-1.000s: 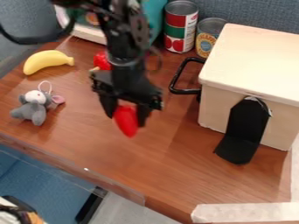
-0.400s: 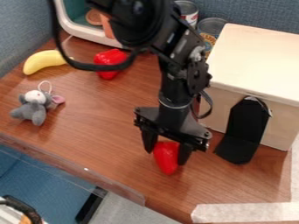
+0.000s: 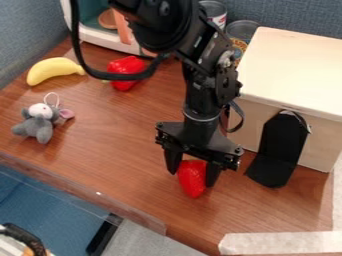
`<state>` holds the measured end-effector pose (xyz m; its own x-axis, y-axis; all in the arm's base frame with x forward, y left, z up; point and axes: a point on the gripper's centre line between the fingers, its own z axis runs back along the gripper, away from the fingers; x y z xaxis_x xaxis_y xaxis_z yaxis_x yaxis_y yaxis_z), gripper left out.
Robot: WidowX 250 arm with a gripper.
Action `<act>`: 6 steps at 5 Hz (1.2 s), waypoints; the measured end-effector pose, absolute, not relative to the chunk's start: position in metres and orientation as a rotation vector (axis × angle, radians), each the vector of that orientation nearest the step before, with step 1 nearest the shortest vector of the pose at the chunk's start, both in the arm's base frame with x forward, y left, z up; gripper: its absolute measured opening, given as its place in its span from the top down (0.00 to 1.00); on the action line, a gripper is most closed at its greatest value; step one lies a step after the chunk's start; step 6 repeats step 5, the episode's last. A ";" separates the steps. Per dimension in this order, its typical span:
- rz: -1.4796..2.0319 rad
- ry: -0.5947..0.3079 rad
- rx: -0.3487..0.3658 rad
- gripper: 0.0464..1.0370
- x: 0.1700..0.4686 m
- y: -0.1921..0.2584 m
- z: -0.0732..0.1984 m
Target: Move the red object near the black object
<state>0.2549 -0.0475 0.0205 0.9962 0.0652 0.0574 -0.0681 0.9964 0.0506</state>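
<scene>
Red object [image 3: 192, 183] gripped in my tool [image 3: 192, 177], lower centre of frame, left of the black object [image 3: 282, 142]. I should confirm contact with the surface [image 3: 110, 150], then release slowly.

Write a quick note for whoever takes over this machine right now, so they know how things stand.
Tool: the tool is closed around the pointed red object, holding it tip down, left of the black object in the picture.
Black object: upright against the pale box, its foot on the table.
Done: red object gripped, near the black one with a gap between.
Left: probably set it down, let go and back away. Whether it touches the table, I can't tell.
</scene>
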 end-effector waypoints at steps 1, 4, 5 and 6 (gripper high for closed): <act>0.104 -0.043 0.059 0.03 0.253 -0.042 0.024; 0.284 -0.076 -0.002 0.04 0.251 -0.020 0.091; 0.288 -0.052 -0.001 0.04 0.251 -0.014 0.085; 0.288 -0.052 -0.001 0.04 0.251 -0.014 0.085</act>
